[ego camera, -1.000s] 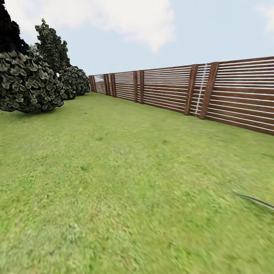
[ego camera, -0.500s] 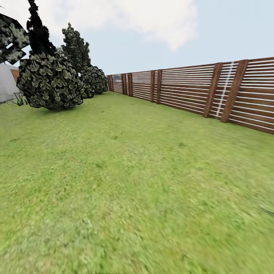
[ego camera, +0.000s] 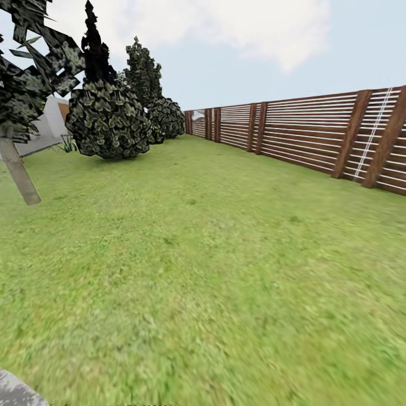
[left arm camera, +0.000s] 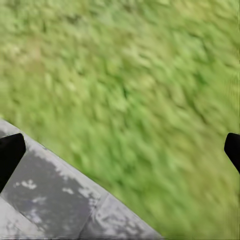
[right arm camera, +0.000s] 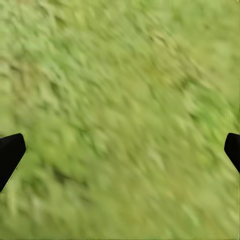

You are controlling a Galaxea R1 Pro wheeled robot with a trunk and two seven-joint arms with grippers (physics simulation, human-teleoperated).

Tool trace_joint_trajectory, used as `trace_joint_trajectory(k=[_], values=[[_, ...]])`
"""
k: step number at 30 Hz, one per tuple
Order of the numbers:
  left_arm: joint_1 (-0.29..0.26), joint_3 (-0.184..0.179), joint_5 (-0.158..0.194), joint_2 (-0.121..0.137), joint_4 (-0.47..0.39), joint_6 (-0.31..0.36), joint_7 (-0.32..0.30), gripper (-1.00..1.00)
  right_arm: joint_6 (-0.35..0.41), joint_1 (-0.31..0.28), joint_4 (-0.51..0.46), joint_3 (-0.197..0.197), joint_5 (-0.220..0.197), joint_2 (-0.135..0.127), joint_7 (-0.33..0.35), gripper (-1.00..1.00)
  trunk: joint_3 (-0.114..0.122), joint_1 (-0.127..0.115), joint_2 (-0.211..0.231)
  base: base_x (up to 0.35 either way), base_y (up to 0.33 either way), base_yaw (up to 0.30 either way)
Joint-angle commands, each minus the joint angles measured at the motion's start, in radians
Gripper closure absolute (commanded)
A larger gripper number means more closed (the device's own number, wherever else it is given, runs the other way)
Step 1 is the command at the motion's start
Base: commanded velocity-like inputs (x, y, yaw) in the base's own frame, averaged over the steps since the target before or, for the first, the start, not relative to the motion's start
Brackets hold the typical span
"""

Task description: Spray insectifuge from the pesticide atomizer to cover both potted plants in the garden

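The pesticide atomizer and the potted plants are out of view. The garden's green lawn (ego camera: 214,254) stretches ahead to a brown slatted fence (ego camera: 304,132). In the left wrist view, my left gripper (left arm camera: 120,150) hangs open over grass and a grey paving stone (left arm camera: 55,195), its dark fingertips (left arm camera: 10,152) far apart with nothing between them. My right gripper (right arm camera: 120,150) is open as well, over blurred grass, with empty space between its fingertips (right arm camera: 10,152).
A big dark round shrub (ego camera: 107,121) and taller dark trees (ego camera: 144,73) stand at the back left. A leaning tree trunk (ego camera: 20,175) is at the far left. A grey stone corner (ego camera: 17,392) shows at the lower left. A pale wall (ego camera: 48,127) lies behind the shrub.
The whole head view has swung left, so the camera moved: the fence slid right, the shrubs came toward the middle, and the tree trunk and grey stone corner entered.
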Motion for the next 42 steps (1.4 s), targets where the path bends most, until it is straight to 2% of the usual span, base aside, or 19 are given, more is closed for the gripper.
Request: trace_joint_trajectory(k=[1,8,42], values=[[-0.001,0.001,0.001,0.0,0.001,-0.003,0.0,-1.0,-0.003,0.0,0.0,0.0,0.0,0.0,0.0,-1.0,-0.001,0.0,0.0,0.0,0.0,0.276],[-0.001,0.001,0.001,0.0,0.001,-0.003,0.0,-1.0,-0.003,0.0,0.0,0.0,0.0,0.0,0.0,-1.0,-0.001,0.0,0.0,0.191,0.0,0.276],[-0.001,0.001,0.001,0.0,0.001,-0.003,0.0,-1.0,-0.001,0.0,0.001,0.0,0.001,0.003,0.0,-1.0,-0.001,0.0,0.0,0.337,0.0,0.276]])
